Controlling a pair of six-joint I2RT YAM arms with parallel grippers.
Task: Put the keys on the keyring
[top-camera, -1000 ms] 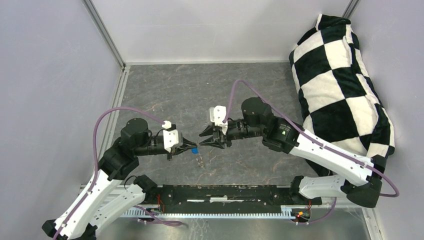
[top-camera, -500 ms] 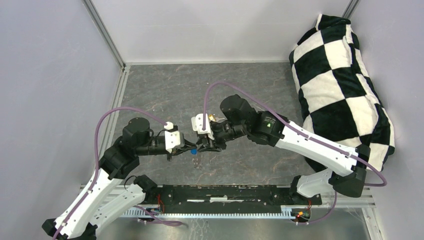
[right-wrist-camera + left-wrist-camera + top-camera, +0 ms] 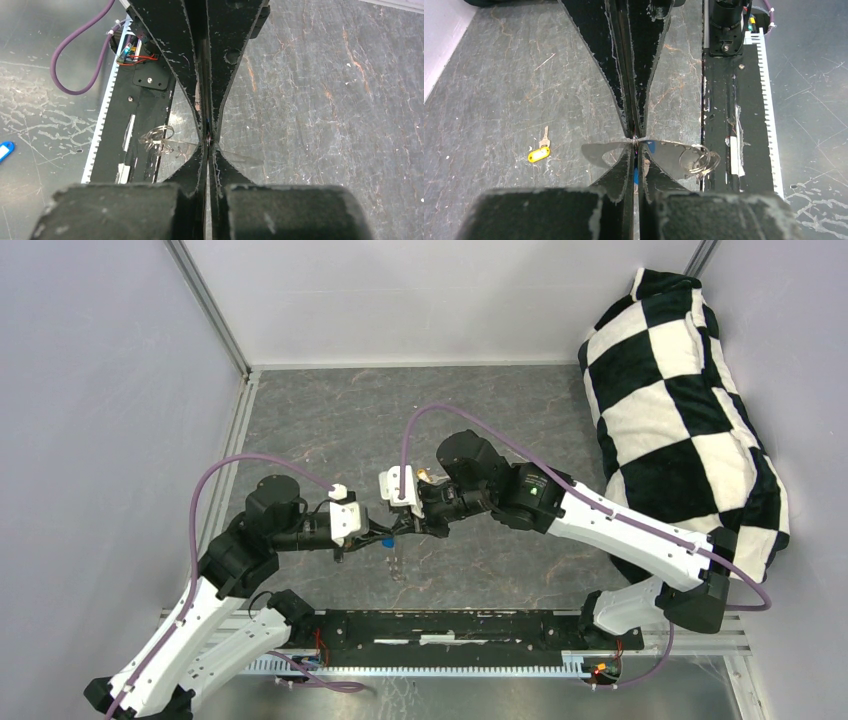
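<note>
My left gripper (image 3: 378,536) (image 3: 636,145) and right gripper (image 3: 398,531) (image 3: 207,143) meet tip to tip above the table's front middle, both shut. The blue key (image 3: 387,541) (image 3: 636,175) shows as a blue sliver between the left fingers. The keyring (image 3: 698,160) (image 3: 157,136) is a thin silver band running across both sets of tips, with its coils hanging to the side (image 3: 398,562). The right fingers pinch that band. The yellow-headed key (image 3: 539,154) lies flat on the table away from both grippers; the right arm partly hides it in the top view.
A black-and-white checked cushion (image 3: 680,400) fills the right side. The black base rail (image 3: 450,640) runs along the near edge, just below the grippers. White walls close in the back and left. A small blue object (image 3: 4,150) lies on the shiny metal beyond the rail.
The right arm has swung left to the left gripper's tips and its jaws, open a moment ago, have shut on the band. The left arm has stayed put.
</note>
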